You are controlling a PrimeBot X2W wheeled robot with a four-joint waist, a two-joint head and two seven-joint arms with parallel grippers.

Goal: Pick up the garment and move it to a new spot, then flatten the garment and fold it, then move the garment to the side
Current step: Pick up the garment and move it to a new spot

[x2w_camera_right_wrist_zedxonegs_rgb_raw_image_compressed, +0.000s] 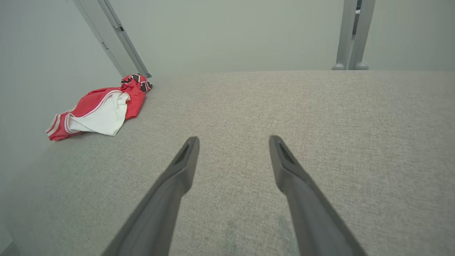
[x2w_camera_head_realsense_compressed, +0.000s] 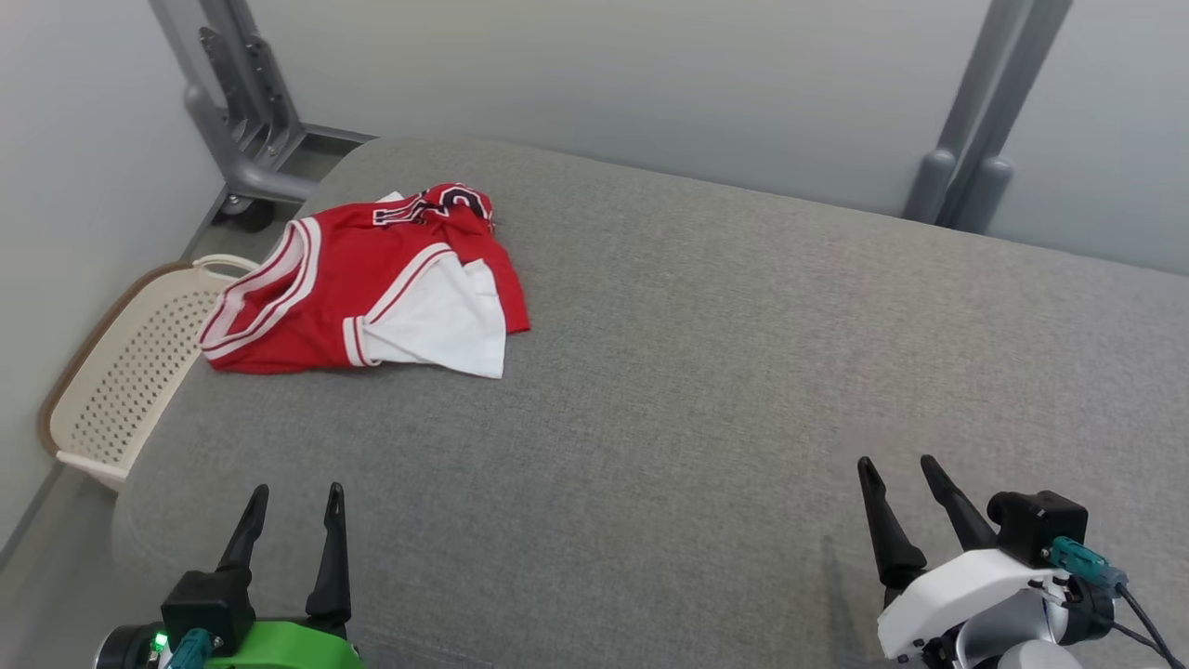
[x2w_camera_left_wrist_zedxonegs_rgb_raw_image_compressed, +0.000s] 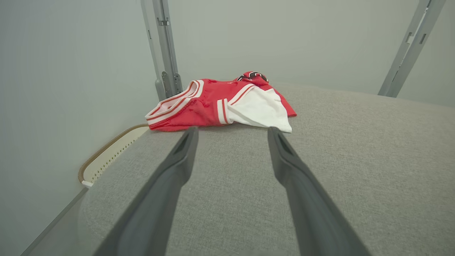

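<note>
Nearest, the left gripper [x2w_camera_head_realsense_compressed: 297, 488] and right gripper [x2w_camera_head_realsense_compressed: 897, 460] hover over the pad's [x2w_camera_head_realsense_compressed: 697, 372] near edge, jaws apart and empty, probably poised to reach. Farther off, the crumpled garment [x2w_camera_head_realsense_compressed: 372, 279] lies at the pad's left edge, beside a basket [x2w_camera_head_realsense_compressed: 130, 372].

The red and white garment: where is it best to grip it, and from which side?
Probably the white flap at the near right corner of the garment: it lies loose with a free edge toward the robot. The open left gripper, which points toward it, could come from the near side, low over the grey cushion.
</note>
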